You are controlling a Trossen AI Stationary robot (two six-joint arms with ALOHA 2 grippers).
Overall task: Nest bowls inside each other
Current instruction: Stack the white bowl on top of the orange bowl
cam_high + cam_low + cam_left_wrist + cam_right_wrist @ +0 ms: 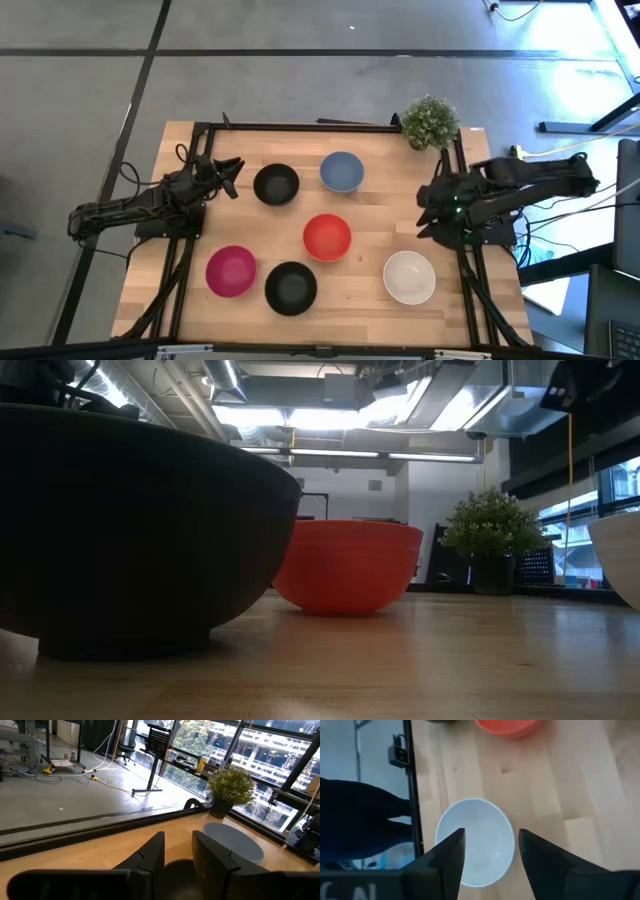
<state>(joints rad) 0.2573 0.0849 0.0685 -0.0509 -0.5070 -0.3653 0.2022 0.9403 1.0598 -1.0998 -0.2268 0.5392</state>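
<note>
- A robotics lab in an industrial-style building is suggested.
- A wooden bench on a bare concrete floor is seen.
- Exposed ceiling ducts and strip lights are visible overhead.
- Loose cables and large windows are shown.

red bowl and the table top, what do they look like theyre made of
Red bowl: probably plastic or melamine, since its plain wall shows a smooth, soft sheen; glazed ceramic can't be ruled out. Table top: light wood, seemingly joined planks, with visible grain, board seams and a satin finish.
</note>
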